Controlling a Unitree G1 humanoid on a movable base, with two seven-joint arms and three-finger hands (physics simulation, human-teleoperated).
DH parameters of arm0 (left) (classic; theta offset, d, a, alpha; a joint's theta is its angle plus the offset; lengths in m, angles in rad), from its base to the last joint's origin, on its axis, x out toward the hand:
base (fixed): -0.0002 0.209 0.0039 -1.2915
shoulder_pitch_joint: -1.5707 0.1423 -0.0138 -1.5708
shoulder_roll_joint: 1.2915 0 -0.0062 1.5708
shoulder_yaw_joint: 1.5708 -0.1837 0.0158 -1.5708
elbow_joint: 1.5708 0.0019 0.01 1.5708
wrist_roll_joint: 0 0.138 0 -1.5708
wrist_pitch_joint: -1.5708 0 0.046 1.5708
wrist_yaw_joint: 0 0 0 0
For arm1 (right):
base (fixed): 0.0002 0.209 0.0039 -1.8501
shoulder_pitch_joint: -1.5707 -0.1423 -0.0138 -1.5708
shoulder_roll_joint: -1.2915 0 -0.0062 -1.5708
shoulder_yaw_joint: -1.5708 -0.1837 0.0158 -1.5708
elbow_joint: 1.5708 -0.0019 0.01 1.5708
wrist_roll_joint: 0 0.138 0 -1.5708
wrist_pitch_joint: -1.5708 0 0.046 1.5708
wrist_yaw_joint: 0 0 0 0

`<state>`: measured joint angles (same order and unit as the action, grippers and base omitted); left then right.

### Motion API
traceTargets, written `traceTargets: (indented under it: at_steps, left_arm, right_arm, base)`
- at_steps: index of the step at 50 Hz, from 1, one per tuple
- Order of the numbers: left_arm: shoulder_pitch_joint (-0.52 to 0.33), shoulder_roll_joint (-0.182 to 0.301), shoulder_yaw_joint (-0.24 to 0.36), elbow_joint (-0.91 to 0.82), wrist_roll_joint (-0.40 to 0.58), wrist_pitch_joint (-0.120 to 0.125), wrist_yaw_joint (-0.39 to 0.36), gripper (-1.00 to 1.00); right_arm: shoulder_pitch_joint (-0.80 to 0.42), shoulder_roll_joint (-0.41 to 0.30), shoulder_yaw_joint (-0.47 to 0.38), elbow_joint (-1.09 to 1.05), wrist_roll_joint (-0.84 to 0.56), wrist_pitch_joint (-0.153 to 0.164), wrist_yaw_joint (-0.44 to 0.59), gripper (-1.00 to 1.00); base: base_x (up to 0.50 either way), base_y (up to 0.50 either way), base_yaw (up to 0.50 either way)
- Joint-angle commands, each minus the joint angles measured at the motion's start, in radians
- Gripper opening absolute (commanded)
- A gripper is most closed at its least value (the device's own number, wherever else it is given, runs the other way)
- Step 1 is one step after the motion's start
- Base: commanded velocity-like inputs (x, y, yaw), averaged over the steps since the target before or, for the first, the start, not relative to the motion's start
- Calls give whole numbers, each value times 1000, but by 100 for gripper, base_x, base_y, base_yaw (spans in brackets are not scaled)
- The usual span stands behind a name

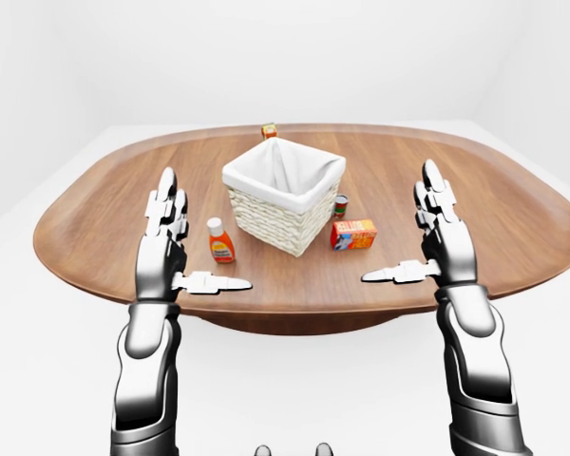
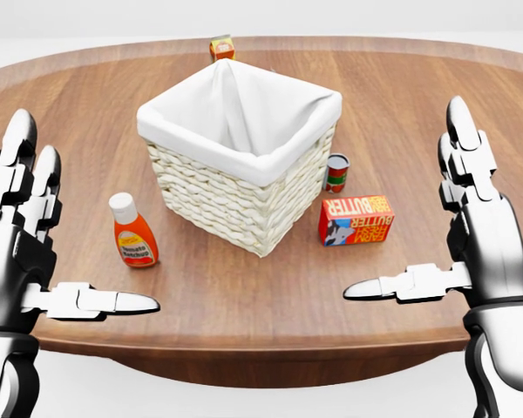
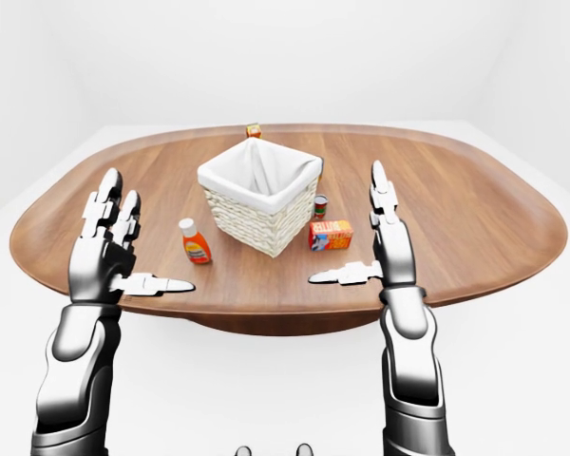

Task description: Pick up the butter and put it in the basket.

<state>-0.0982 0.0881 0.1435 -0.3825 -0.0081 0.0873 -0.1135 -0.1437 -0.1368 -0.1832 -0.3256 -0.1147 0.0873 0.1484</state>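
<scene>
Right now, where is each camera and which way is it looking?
Head view: on the robot's head, looking down over the table at the basket and butter box; only the left robot hand and right robot hand show.
Left-eye view: on the head, wider; hands and forearms show, with the ketchup bottle.
Right-eye view: on the head, nearly the same picture.
Both eye views share the whole table, basket and both arms.

Basket (image 2: 235, 165) mid-table (image 2: 471, 96) — bottle (image 2: 132, 231) left, butter (image 2: 356, 219) right.
</scene>
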Motion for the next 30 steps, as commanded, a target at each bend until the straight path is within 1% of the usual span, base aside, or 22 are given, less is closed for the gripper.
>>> traceTargets:
  at_steps: [1, 30]
  left_arm:
    - [3, 0, 2, -12, 0, 0, -1, 100]
    - [14, -6, -3, -6, 0, 0, -1, 100]
  right_arm:
    - [-2, -3, -5, -4, 7, 0, 6, 100]
    - [11, 2, 3, 0, -8, 0, 14, 100]
  base:
    - [34, 0, 0]
    - [34, 0, 0]
